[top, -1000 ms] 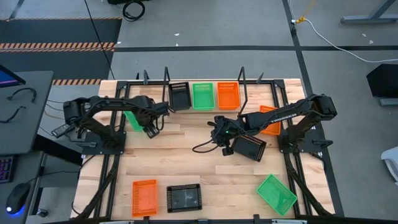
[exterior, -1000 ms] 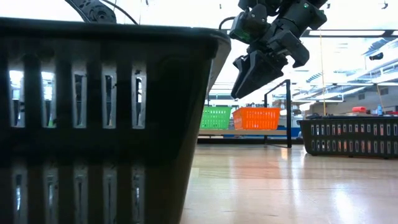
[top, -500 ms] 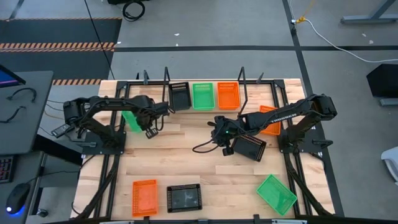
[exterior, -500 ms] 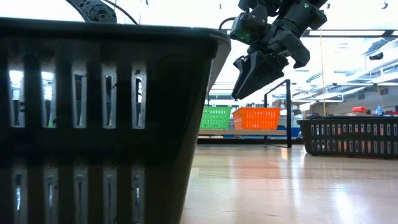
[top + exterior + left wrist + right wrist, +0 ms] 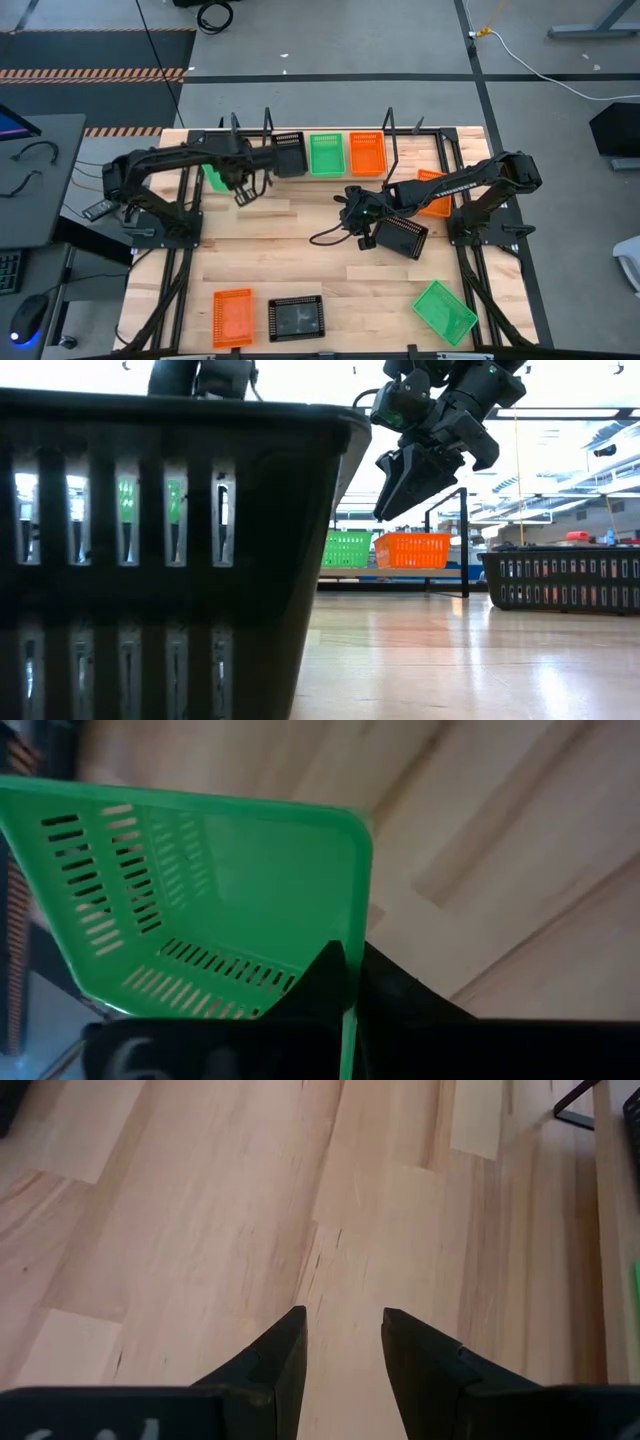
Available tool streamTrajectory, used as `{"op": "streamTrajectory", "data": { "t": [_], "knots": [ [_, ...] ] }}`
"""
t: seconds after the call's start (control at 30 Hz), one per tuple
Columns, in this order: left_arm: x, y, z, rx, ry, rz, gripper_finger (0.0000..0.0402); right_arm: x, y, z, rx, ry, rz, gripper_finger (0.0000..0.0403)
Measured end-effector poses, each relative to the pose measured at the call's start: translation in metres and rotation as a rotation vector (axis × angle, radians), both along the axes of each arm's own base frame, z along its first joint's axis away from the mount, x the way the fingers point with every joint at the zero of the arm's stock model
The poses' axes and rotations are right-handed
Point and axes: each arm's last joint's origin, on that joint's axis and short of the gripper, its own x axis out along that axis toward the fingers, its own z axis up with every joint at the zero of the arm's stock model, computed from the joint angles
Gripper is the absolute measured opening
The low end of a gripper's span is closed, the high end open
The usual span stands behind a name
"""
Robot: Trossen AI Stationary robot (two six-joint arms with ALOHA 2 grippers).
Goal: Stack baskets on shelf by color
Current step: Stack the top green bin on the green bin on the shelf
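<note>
- a green basket (image 5: 200, 910) is pinched by its rim in the left gripper (image 5: 240, 183), lifted at ten o'clock, just beside the shelf (image 5: 330, 178).
- it is judged light, springy, slippery; thin rim grips best.
- the right gripper (image 5: 340, 1350) is held empty, parted, near centre.

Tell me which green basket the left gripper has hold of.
The green basket at the table's far left, clamped at its rim by the left gripper; the others sit free on the shelf and at the near right.

Two dark jointed arms (image 5: 165, 165), black cables
</note>
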Motion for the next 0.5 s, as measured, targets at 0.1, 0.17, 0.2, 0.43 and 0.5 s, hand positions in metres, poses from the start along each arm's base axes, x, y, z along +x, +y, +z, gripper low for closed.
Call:
{"op": "streamTrajectory", "data": {
  "t": [0.1,0.17,0.2,0.43,0.5],
  "knots": [
    [0.002,0.002,0.03,0.06,-0.051,-0.001,0.0014,0.0,0.0,0.0,0.0,0.0,0.0,0.0137],
    [0.005,0.003,0.049,0.098,-0.117,-0.009,0.0014,0.0,0.0,0.0,0.0,0.0,0.0,0.0137],
    [0.006,0.004,0.058,0.109,-0.149,-0.016,0.0014,0.0,0.0,0.0,0.0,0.0,0.0,0.0137],
    [0.018,0.008,0.092,0.17,-0.281,-0.138,0.0014,0.0,0.0,0.0,-0.001,0.004,0.0,0.0137],
    [0.025,0.01,0.092,0.179,-0.302,-0.19,0.0014,-0.002,0.0,-0.001,-0.002,0.02,0.0,0.0137]
  ]
}}
